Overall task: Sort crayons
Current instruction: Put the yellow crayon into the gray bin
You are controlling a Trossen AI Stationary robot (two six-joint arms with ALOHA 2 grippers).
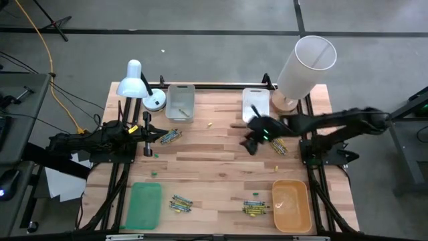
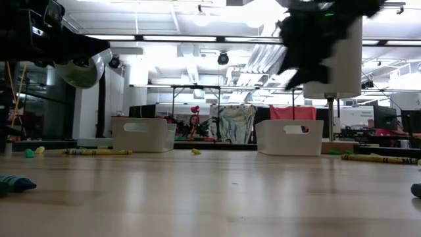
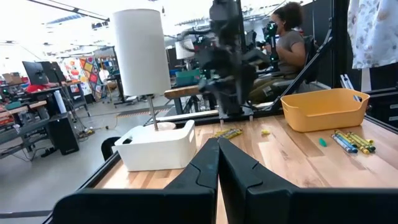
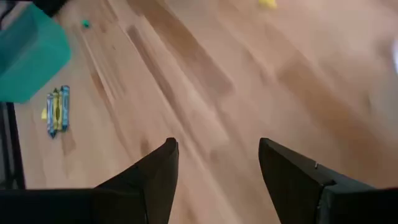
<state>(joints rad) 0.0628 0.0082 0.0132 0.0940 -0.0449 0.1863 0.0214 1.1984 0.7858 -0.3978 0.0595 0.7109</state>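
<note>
Nearest my overhead camera is the tall white lamp shade (image 1: pixel 304 63) at the back right, so I read the table from there and then sweep across from the left.

On the left my left gripper (image 1: pixel 148 134) waits at the table edge with its fingers pressed together and nothing between them. Just beside it lies a small bunch of crayons (image 1: pixel 170 136), and behind that sits a grey-white bin (image 1: pixel 180 102) with what looks like one stick inside, though I can't be sure. Toward the front left, the green tray (image 1: pixel 145 204) looks bare, with another bunch of crayons (image 1: pixel 181 203) lying on the wood next to it.

Moving right, my right gripper (image 1: pixel 252 140) hangs over the middle of the table, fingers partly open and holding nothing; its wrist view shows only plain wood between them. A white bin (image 1: pixel 255 102) stands just behind it, and a few loose crayons (image 1: pixel 278 146) lie close by on the right. At the front right, more crayons (image 1: pixel 253 207) rest beside the orange tray (image 1: pixel 291 205).

My judgement: sorting has barely begun. Four bunches remain out on the table, so nearly everything is left.
</note>
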